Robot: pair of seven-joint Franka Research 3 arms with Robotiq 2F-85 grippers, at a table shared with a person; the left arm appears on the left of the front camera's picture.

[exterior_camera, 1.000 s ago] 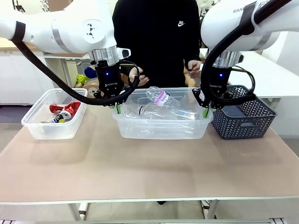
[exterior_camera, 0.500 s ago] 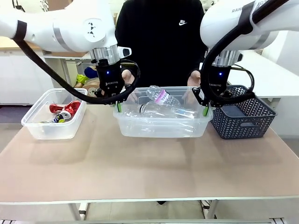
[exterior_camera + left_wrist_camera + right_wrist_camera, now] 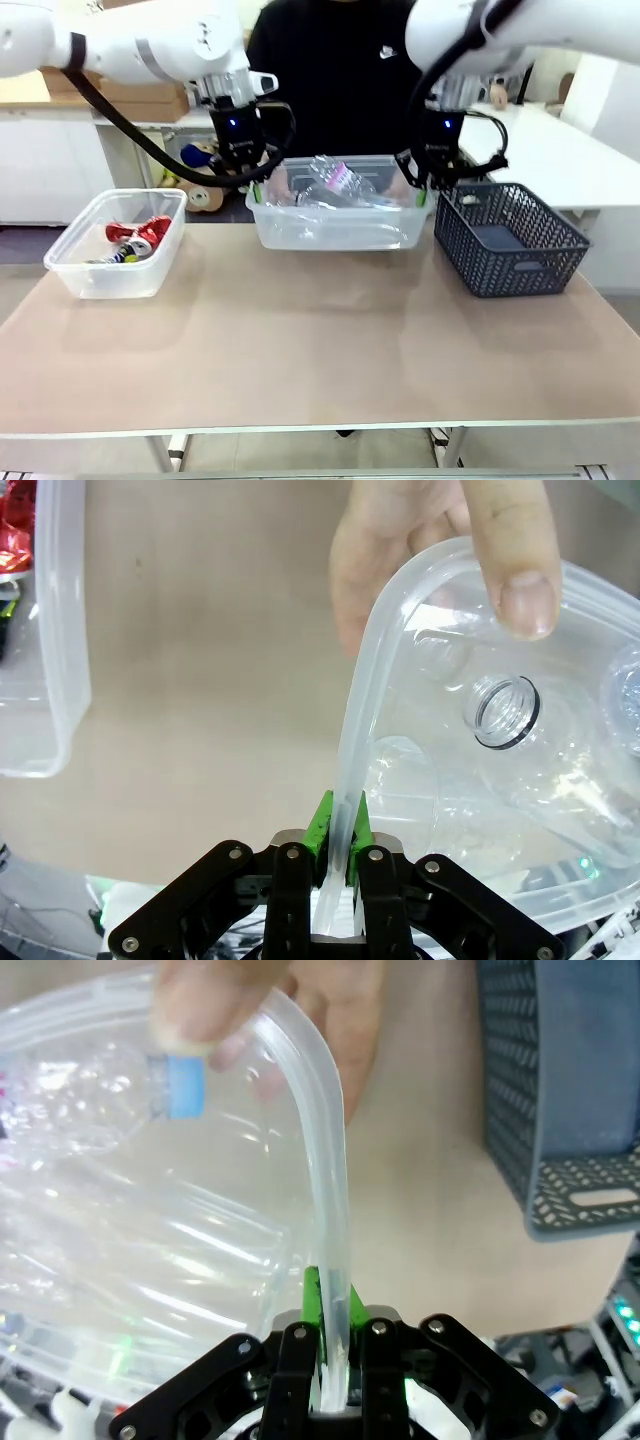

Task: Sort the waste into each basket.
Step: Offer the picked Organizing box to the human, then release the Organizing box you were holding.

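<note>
At far left a clear tub [image 3: 112, 260] rests on the table [image 3: 320, 350], red cans [image 3: 140, 233] inside, partly blurred by its wall. The left gripper [image 3: 256, 190] pinches the left rim of the lifted middle tub [image 3: 340, 225], which holds bottles [image 3: 345, 185]; the right gripper [image 3: 421, 193] pinches its right rim. The person's hands [image 3: 440, 560] grip its far corners, mostly hidden. A grey basket [image 3: 510, 240] sits right.
</note>
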